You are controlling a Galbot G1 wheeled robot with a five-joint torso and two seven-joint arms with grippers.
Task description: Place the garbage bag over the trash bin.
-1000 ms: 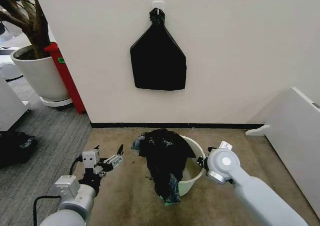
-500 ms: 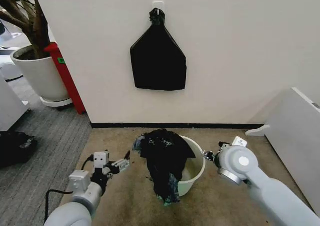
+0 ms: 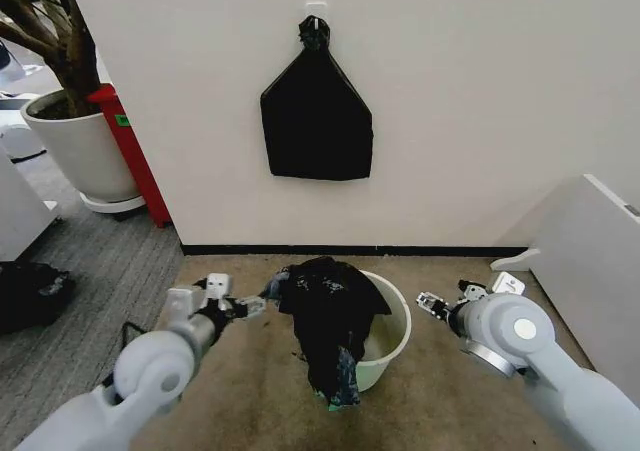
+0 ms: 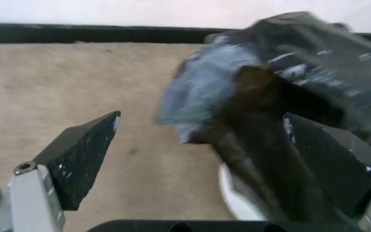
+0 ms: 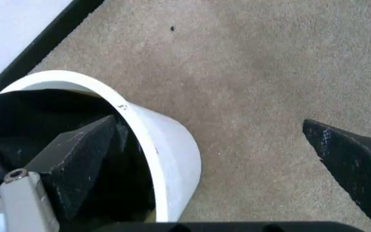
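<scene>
The trash bin (image 3: 398, 343) stands on the tan carpet in front of the wall. The black garbage bag (image 3: 330, 316) is draped in a heap over its left rim and hangs down the outside. My left gripper (image 3: 247, 307) is open just left of the bag, with a crumpled edge of the garbage bag (image 4: 269, 92) lying beyond its fingers (image 4: 82, 157). My right gripper (image 3: 438, 305) is open to the right of the bin, apart from it. In the right wrist view the trash bin (image 5: 169, 150) rim sits near one of the fingers (image 5: 76, 154).
A flat black bundle (image 3: 316, 121) hangs on the wall above the bin. A large white plant pot (image 3: 80, 151) and a red stand (image 3: 130, 151) are at the back left. A white panel (image 3: 590, 261) leans at the right. A dark object (image 3: 30, 291) lies on the grey floor at the left.
My left gripper has moved forward and to the right, up to the bag's left edge. My right gripper has drawn back to the right, away from the bin's rim. Bag and bin have not moved.
</scene>
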